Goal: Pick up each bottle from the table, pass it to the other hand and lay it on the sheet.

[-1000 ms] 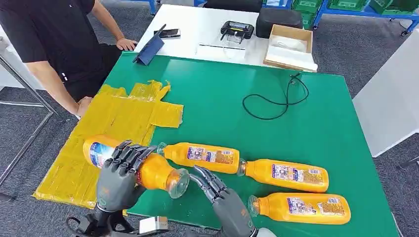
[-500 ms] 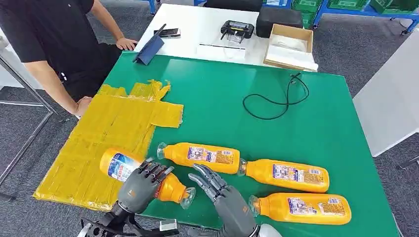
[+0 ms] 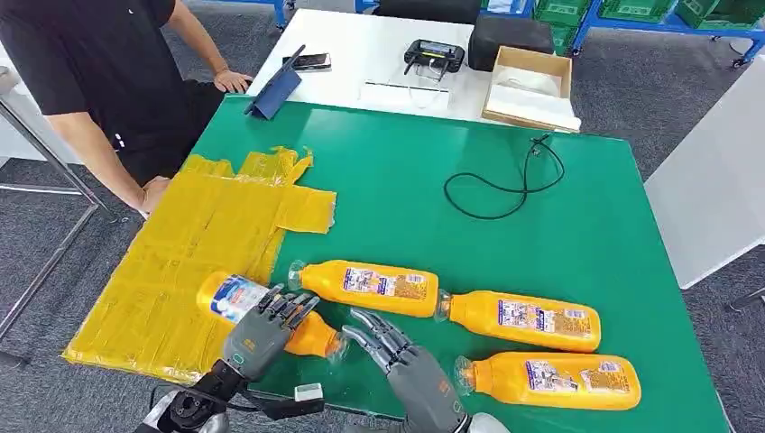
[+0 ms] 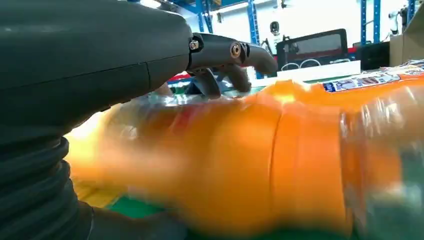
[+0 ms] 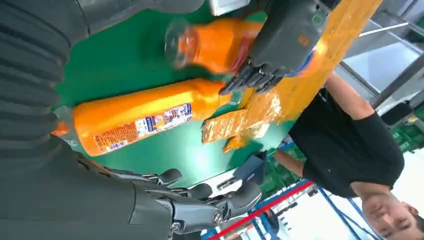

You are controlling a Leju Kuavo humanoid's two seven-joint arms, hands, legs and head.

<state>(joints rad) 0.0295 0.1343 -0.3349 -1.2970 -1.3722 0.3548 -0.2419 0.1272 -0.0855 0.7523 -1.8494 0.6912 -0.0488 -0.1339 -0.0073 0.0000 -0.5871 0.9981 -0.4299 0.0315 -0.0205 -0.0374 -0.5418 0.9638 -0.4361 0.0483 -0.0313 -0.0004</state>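
Step in hand: laying down the first bottle. The left robot hand (image 3: pixel 262 336), lower left of centre in the head view, grasps the held bottle (image 3: pixel 236 298) around its middle, fingers wrapped over the top. Judged by its low, near-level lie, the handover is done and the placing stage is on.

Held bottle: orange, blue-and-white label. Its base end lies over the near right edge of the yellow sheet (image 3: pixel 171 262); its neck and clear cap (image 3: pixel 336 344) point toward the lower centre of the frame, over the green table (image 3: pixel 406 207). Whether it already rests on the surface cannot be told. In the left wrist view the held bottle (image 4: pixel 240 165) is blurred, with the robot hand's fingers (image 4: pixel 225 55) curved over it.

Right robot hand (image 3: pixel 388 343): lower centre, released, fingers apart, holding nothing, just beside the cap without touching it.

Remaining stock: three more orange bottles lie flat on the table: the upper bottle (image 3: pixel 370 287) just above both robot hands, the middle bottle (image 3: pixel 523 319) to its right, and the near bottle (image 3: pixel 550 380) at lower right.

Next move, as a judgement: let go of the held bottle where it is, its neck half still over the table, and lift off without rolling it. The right robot hand should afterwards take one of the three.

Bystander: a person (image 3: pixel 90 63) at upper left, one hand at the sheet's far left edge.
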